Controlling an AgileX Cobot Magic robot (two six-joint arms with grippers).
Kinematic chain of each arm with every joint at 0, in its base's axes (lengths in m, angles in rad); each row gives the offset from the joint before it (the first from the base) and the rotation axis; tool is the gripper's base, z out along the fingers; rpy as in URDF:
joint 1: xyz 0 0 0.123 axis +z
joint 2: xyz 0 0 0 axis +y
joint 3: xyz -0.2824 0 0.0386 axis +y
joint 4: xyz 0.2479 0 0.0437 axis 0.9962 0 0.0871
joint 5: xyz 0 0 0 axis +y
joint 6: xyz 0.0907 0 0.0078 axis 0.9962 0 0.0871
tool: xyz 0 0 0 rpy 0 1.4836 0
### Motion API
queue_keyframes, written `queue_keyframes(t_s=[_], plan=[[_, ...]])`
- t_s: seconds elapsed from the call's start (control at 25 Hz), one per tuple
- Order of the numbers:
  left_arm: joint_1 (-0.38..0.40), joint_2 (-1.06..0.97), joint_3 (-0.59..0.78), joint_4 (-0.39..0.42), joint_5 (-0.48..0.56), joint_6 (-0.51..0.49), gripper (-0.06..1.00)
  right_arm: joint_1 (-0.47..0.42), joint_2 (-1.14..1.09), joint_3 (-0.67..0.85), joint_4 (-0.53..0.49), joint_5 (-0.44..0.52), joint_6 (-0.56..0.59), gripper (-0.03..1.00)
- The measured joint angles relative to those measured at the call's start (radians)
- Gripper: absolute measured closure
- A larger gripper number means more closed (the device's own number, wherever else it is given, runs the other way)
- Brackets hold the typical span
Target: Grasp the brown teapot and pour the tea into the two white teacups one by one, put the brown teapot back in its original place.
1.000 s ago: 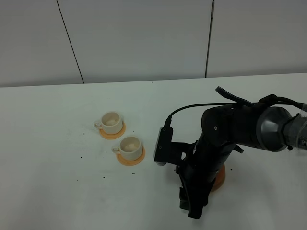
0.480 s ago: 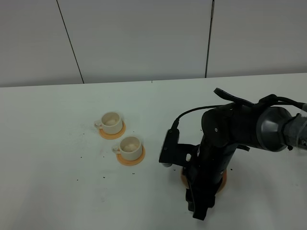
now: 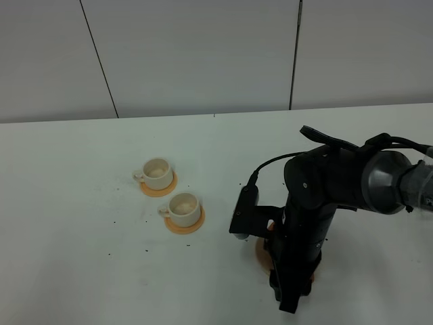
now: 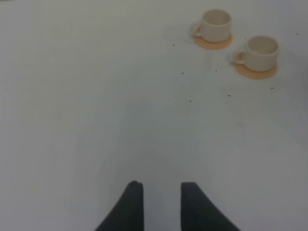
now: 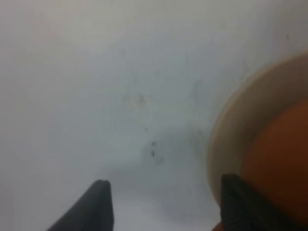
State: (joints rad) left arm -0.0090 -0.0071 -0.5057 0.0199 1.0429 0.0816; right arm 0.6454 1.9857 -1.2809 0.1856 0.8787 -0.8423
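At the tabletop's front edge, right of middle, your right gripper [image 5: 166,209] hangs wide apart just beside the brown teapot [image 5: 281,159] on its beige coaster [image 5: 225,130]. The high view mostly hides them behind the arm. Your left gripper [image 4: 161,207], seen only from its wrist, is narrowly apart and empty.

The white table [image 3: 81,271] bears two small orange-tan saucers, the near saucer [image 3: 193,227] at five o'clock of the far saucer [image 3: 149,191]. A round beige coaster [image 3: 260,253] lies at four o'clock of both. Dark specks [image 3: 109,254] are scattered about.

Even soft light; blurry wrist views
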Motion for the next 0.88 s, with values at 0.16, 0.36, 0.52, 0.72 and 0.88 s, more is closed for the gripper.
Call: queue_keyframes(t_s=[0.16,0.36,0.52,0.72,0.88], plan=[[0.0,0.0,0.0,0.0,0.0,0.0,0.69,0.0,0.0,0.0,-0.009,0.005,0.003,0.49],[0.0,0.0,0.0,0.0,0.0,0.0,0.69,0.0,0.0,0.0,0.007,0.006,0.003,0.49],[0.0,0.0,0.0,0.0,0.0,0.0,0.69,0.0,0.0,-0.001,0.06,0.004,0.003,0.49],[0.0,0.0,0.0,0.0,0.0,0.0,0.69,0.0,0.0,-0.061,0.175,0.046,0.003,0.5],[0.0,0.0,0.0,0.0,0.0,0.0,0.69,0.0,0.0,-0.149,0.225,0.122,0.081,0.51]])
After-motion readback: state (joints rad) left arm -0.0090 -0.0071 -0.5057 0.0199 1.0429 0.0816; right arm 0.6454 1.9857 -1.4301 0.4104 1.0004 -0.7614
